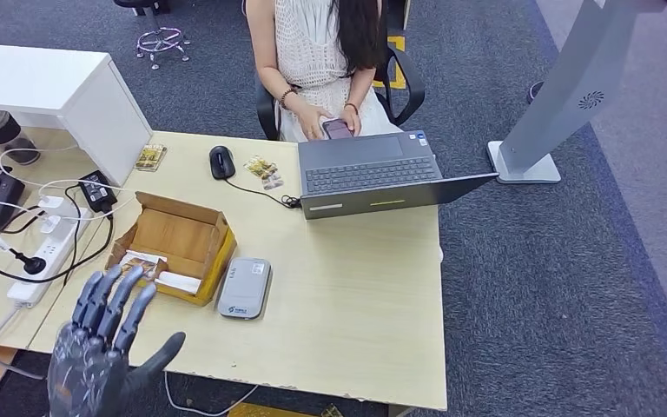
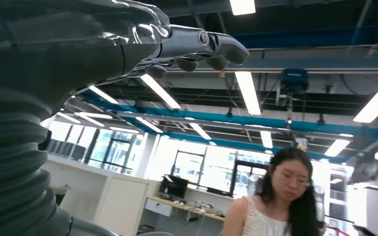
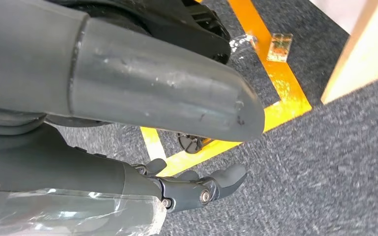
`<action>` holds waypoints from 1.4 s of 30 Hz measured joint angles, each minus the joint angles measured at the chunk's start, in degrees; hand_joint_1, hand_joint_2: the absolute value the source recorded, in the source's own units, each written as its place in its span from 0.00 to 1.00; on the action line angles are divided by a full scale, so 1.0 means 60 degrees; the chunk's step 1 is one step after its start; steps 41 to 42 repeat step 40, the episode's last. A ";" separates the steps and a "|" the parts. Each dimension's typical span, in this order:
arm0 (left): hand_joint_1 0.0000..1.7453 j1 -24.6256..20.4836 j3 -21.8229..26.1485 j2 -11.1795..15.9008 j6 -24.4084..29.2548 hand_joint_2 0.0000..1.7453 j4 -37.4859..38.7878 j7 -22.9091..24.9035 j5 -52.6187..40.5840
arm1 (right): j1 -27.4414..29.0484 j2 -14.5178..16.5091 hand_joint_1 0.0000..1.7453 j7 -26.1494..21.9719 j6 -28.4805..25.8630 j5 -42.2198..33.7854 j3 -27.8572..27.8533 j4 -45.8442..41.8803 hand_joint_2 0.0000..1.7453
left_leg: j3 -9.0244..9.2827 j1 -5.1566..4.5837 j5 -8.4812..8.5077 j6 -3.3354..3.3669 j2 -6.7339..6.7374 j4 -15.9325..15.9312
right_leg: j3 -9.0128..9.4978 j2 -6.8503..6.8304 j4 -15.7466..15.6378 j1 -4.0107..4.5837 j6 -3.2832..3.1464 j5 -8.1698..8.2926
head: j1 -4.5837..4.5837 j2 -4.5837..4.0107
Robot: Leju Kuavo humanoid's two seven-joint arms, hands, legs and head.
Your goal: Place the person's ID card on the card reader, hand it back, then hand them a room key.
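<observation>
At the near left corner of the tabletop (image 1: pixel 356 295), the left hand (image 1: pixel 104 339) is raised with its fingers (image 1: pixel 108 300) spread and straight, holding nothing. Just beyond them sits an open cardboard box (image 1: pixel 174 243), and beside it lies the grey card reader (image 1: pixel 245 287) (nothing rests on it). The right hand (image 3: pixel 197 189) hangs over the carpet (image 3: pixel 325 162), fingers extended and empty. Across the tabletop, behind a laptop (image 1: pixel 373 174), a seated person (image 1: pixel 321 52) holds a phone (image 1: pixel 337 129).
</observation>
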 joint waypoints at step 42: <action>0.00 -0.4419 1.3716 -0.2823 -0.5024 1.00 1.7246 0.1388 0.7405 | 0.0061 0.0077 0.00 0.3121 -0.2090 0.2032 0.0314 0.0139 1.00 | 0.0115 -0.0009 0.0004 -0.0050 -0.0082 -0.0023 | 0.0127 -0.0088 -0.0017 0.0010 -0.0032 -0.0011 | -0.0005 0.0000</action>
